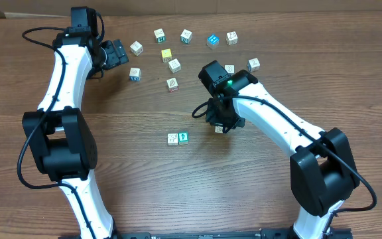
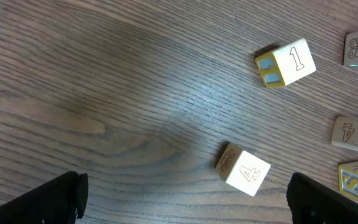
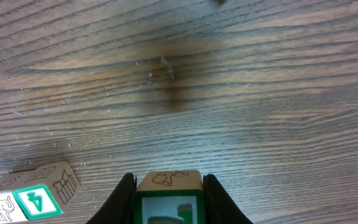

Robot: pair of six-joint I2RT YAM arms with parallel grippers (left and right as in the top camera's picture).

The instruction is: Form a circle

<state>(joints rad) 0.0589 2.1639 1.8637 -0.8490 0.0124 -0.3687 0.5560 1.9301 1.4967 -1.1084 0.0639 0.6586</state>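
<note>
Presently, a small wooden block (image 3: 168,185) is pinched in the jaws of the right gripper (image 1: 222,123), low over the tabletop (image 1: 131,113) and near a pair of blocks (image 1: 173,139). It is judged light, rigid and smooth-faced, best gripped squarely on opposite flat sides. The jaws of the left gripper (image 1: 123,53) are spread wide beside the loose blocks (image 1: 166,55).
</note>
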